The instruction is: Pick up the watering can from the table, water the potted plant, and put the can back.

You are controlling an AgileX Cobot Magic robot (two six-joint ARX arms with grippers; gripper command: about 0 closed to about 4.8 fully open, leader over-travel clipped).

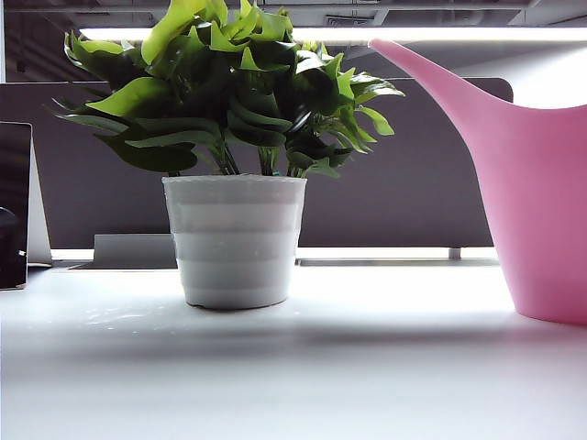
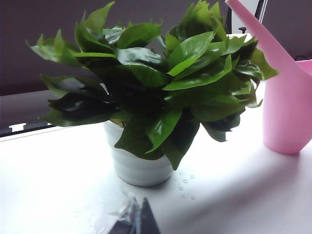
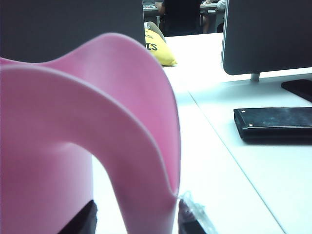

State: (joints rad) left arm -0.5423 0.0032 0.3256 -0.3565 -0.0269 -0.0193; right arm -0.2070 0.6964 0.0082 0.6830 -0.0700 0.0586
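Observation:
The potted plant, green leaves in a white ribbed pot, stands on the white table. To its right the pink watering can stands upright on the table, its spout reaching up over the leaves. In the left wrist view the potted plant is close ahead and the watering can is beyond it. My left gripper is shut and empty, raised in front of the pot. My right gripper straddles the can's arched handle. One finger is against the handle and the other stands clear of it.
Water drops lie on the table beside the pot. A dark partition runs behind the plant. In the right wrist view a black flat case, a monitor and a yellow object lie beyond the can.

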